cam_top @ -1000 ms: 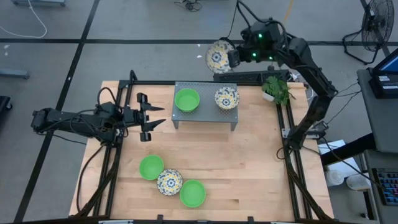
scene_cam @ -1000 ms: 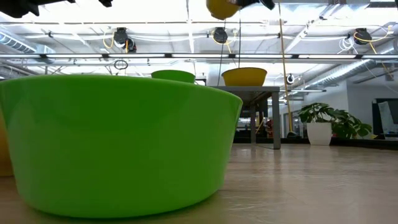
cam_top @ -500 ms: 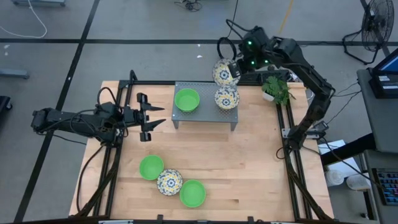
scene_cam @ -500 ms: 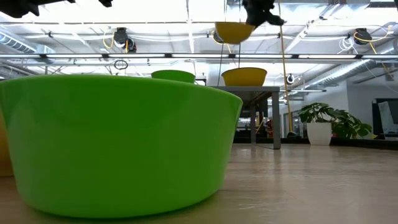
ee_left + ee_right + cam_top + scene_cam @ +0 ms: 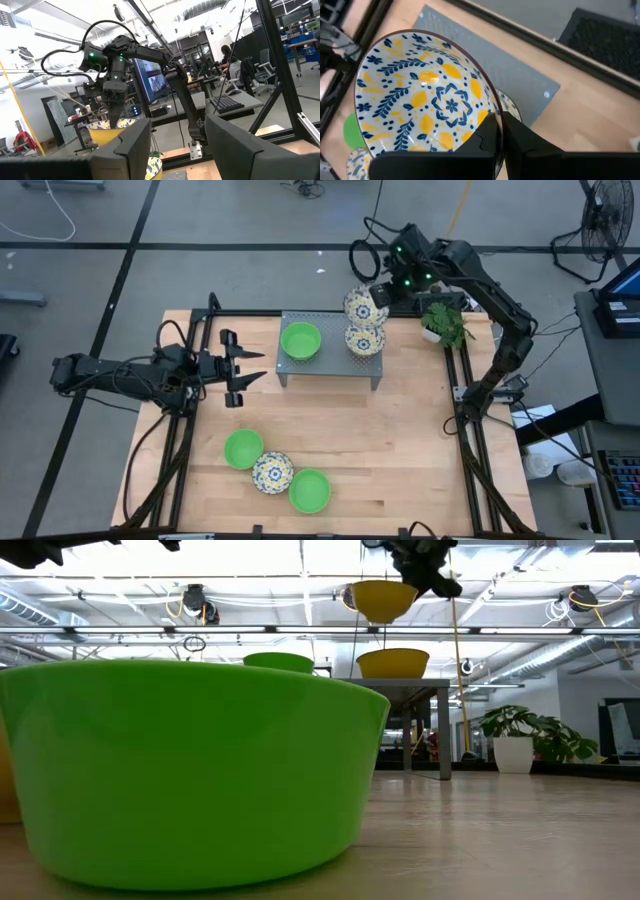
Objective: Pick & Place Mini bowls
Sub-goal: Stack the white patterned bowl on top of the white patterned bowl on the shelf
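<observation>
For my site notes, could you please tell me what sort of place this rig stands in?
Probably an open-plan lab or office: the left wrist view shows desks with a monitor, keyboard and office chair, and the low view shows exposed ceiling pipework.

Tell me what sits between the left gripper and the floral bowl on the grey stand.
In the high view, a green bowl on the stand lies between the left gripper and that floral bowl.
</observation>
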Robot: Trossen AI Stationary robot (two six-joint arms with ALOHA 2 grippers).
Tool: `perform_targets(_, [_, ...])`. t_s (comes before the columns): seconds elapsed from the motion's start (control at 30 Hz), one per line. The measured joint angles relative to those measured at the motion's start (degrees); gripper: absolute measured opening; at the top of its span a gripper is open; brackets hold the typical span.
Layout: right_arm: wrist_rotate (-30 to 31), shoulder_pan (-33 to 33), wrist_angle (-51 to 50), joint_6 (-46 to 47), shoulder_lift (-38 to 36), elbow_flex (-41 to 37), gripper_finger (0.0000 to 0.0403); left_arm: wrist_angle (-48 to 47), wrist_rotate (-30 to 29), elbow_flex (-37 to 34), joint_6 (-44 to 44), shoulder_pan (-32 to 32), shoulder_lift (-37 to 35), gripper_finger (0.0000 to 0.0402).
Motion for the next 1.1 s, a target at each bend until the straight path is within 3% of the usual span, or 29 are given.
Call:
perform_targets(0.13, [-2.5,0.1,-2.4,-0.4,0.0,0.0,0.0002,0.0,0.0,0.0,0.1,0.0,0.0,0.0191])
perform_targets(1.1, [-2.0,1.2,-5.2,-1.7,-0.2,0.0,0.0002,0.0,0.0,0.0,0.1,0.0,0.0,0.0191])
